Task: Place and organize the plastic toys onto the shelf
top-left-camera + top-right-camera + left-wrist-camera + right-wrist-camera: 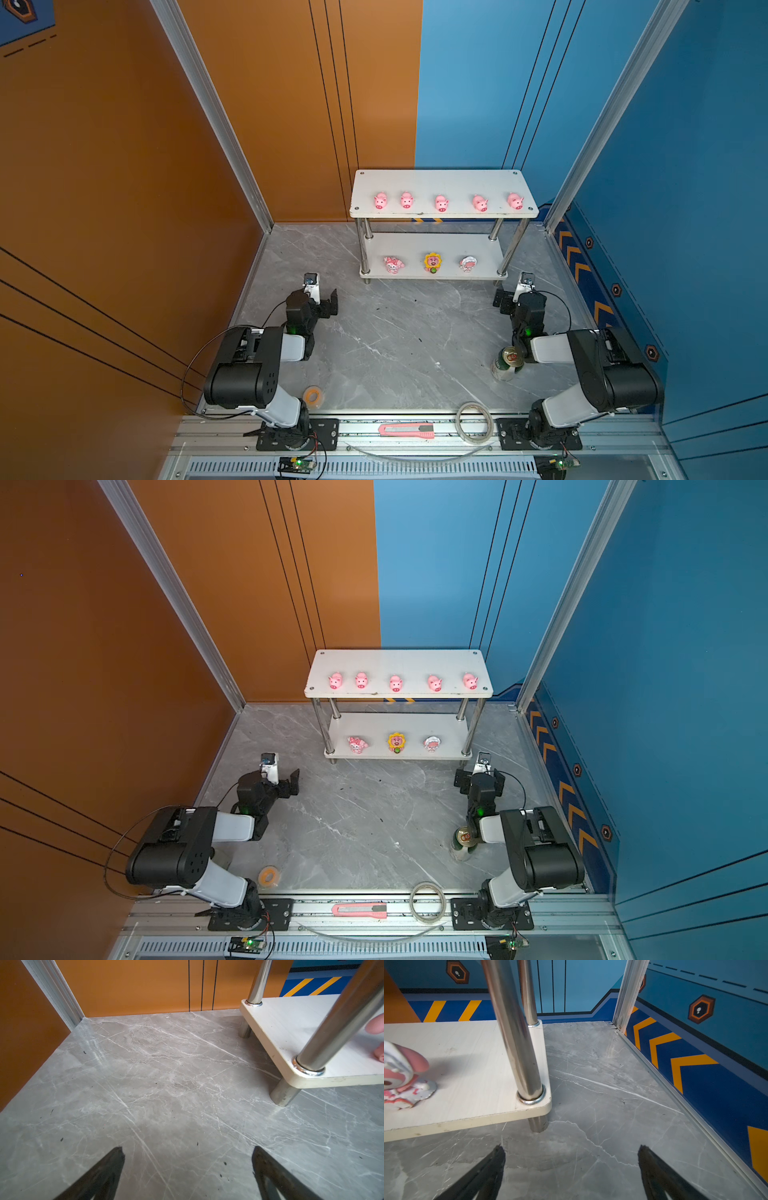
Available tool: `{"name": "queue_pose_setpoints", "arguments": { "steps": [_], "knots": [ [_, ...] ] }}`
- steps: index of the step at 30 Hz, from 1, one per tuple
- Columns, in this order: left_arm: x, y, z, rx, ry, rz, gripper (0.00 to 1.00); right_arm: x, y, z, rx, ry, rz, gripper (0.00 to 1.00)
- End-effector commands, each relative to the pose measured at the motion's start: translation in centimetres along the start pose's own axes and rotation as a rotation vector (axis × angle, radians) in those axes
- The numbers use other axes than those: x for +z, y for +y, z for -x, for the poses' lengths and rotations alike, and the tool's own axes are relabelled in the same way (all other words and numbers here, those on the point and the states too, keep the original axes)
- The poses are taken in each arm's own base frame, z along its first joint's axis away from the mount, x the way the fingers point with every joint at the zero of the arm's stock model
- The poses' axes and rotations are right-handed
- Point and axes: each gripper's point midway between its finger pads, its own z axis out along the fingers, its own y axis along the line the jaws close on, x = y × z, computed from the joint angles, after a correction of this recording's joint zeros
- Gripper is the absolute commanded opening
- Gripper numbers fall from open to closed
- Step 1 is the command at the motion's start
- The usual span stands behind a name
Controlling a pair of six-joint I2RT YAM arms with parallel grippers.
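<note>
In both top views the white two-tier shelf (440, 180) (395, 660) stands at the back of the grey table. Several pink pigs (441, 203) sit in a row on its top tier. On the lower tier stand a pink-white figurine (393, 264), a yellow sunflower-faced one (433, 262) and a white-pink one (468, 263) (402, 1076). My left gripper (322, 296) (188, 1151) hovers open and empty over bare table, left of the shelf's front corner. My right gripper (510, 296) (571, 1149) is open and empty near the shelf's front right leg.
A green can (508, 363) stands by the right arm's wrist. An orange tape roll (313, 395) lies near the left arm's base. A pink utility knife (406, 430) and a clear tape ring (476, 422) rest on the front rail. Orange and blue walls enclose the table.
</note>
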Motion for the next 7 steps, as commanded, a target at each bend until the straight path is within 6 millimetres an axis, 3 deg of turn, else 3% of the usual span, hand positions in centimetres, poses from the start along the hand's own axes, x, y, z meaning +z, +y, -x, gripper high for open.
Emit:
{"name": "queue_pose_setpoints", "arguments": {
  "steps": [1,7],
  "knots": [
    [0.3,0.8,0.9,-0.031,-0.024,0.031,0.98,0.6,-0.2,0.2,0.010,0.028,0.014,1.00],
    [0.2,1.8,0.8,-0.042,-0.024,0.117,0.98,0.6,-0.2,0.3,0.011,0.024,0.013,1.00]
  ]
}}
